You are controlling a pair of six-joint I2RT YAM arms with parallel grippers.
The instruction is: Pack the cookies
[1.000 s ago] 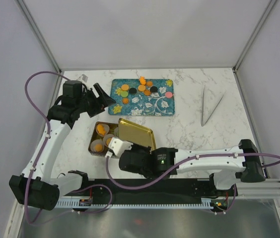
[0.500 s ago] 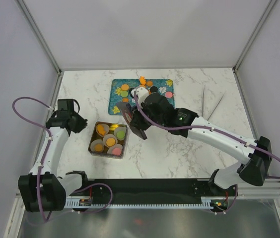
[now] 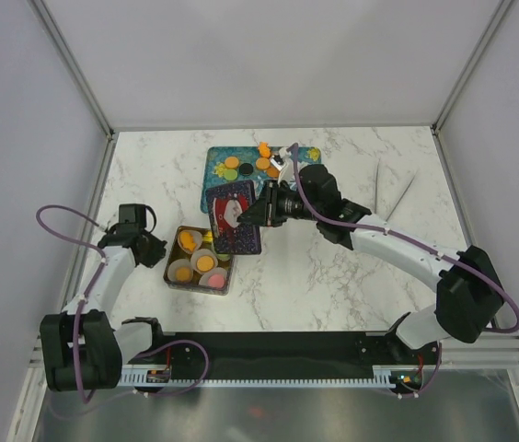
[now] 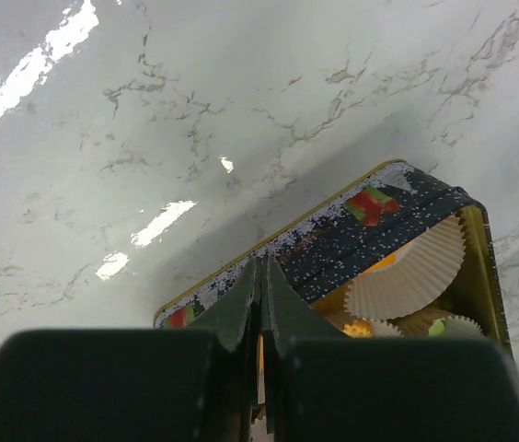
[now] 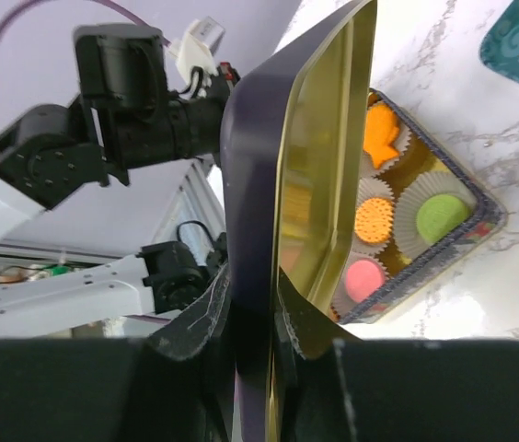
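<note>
Several cookies (image 3: 197,262) are seated in paper cups (image 4: 407,272) inside the tin (image 3: 169,269); others lie on the tray (image 3: 304,197) beyond it. The lid (image 3: 232,217) is clamped at its rim by the right gripper (image 3: 262,213) and held tilted over the tin's far right corner. From the lid, the tin lies toward the near left. The left gripper (image 3: 153,250) is closed on nothing, at the tin's left wall.

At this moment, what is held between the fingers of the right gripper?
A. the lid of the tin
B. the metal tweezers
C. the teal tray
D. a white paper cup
A: the right gripper is clamped on the edge of the tin lid, whose gold inside shows in the right wrist view.
</note>
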